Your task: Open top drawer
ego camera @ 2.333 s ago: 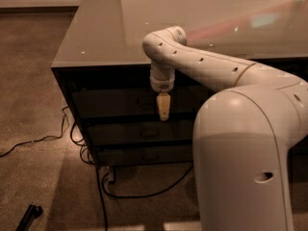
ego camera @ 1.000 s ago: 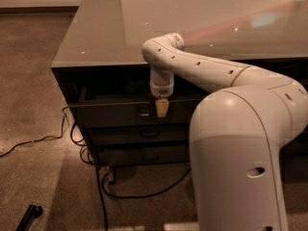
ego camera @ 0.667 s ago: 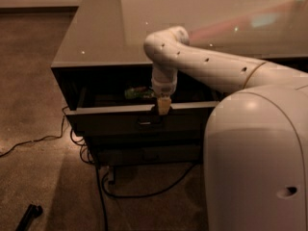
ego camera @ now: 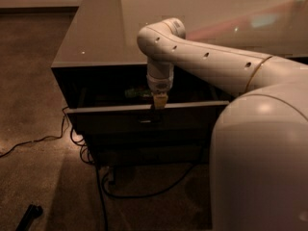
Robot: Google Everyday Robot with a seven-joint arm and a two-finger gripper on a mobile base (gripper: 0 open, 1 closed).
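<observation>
The top drawer (ego camera: 110,120) has a dark flat front with a small metal pull (ego camera: 146,121) at its centre. It stands pulled out partway from the cabinet, and its top edge catches the light. My gripper (ego camera: 159,102) points straight down at the middle of the drawer front's top edge, just above the pull. A green object (ego camera: 136,93) lies inside the drawer, behind the gripper. The rest of the drawer's inside is in shadow.
A glossy grey tabletop (ego camera: 96,28) covers the cabinet. A lower dark drawer front (ego camera: 144,153) sits beneath. Cables (ego camera: 43,139) run over the carpet at the left and under the cabinet (ego camera: 144,192). A dark object (ego camera: 30,214) lies at bottom left. My white body (ego camera: 260,167) fills the right.
The top drawer has slid out toward me from shut to partway open. My gripper has moved up slightly.
</observation>
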